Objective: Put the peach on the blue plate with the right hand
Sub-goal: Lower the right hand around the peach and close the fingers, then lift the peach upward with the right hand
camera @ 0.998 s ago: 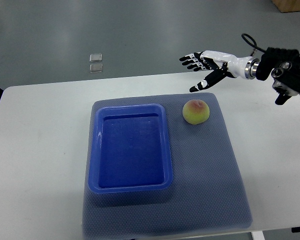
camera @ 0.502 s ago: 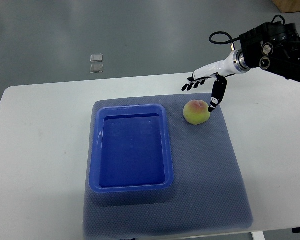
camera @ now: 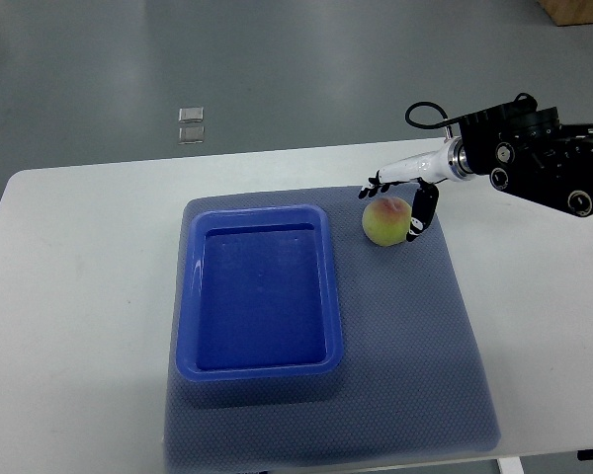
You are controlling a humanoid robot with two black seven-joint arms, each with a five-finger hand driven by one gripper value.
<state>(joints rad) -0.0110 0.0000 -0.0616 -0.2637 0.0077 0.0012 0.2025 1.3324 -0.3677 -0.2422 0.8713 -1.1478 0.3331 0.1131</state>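
Peach (camera: 387, 220) sits on the grey mat (camera: 415, 336), just beside the blue plate's (camera: 259, 367) far right corner, not touching the rim. Nothing is in the plate (really a deep rectangular tray w/ raised walls), so placing isn't done.

Right hand (camera: 403, 200) is at the peach: thumb (camera: 421, 211) drops down the side of the peach away from the plate, and the other fingers (camera: 374, 185) reach over its far side. Fingers are spread around the fruit, bracketing it; can't tell if they actually press on it, and the peach looks to be resting on the mat. My read: approach is basically finished and grasp is just forming. Left to do: close on the peach, lift, carry over to the plate, lower, let go.

Left arm doesn't show.

Room to move: the path from peach to plate is short and bare, w/ only mat in between. The one obstacle is the plate's raised rim, so the peach needs to go up enough to clear the near wall before crossing. Plate interior is wide vs. the peach, so plenty of margin for set-down. Beyond the peach, away from the plate, the mat edge and the table's (camera: 69, 296) far edge are close. A round fruit nudged that way could roll off, so closing should prob. be gentle and even.
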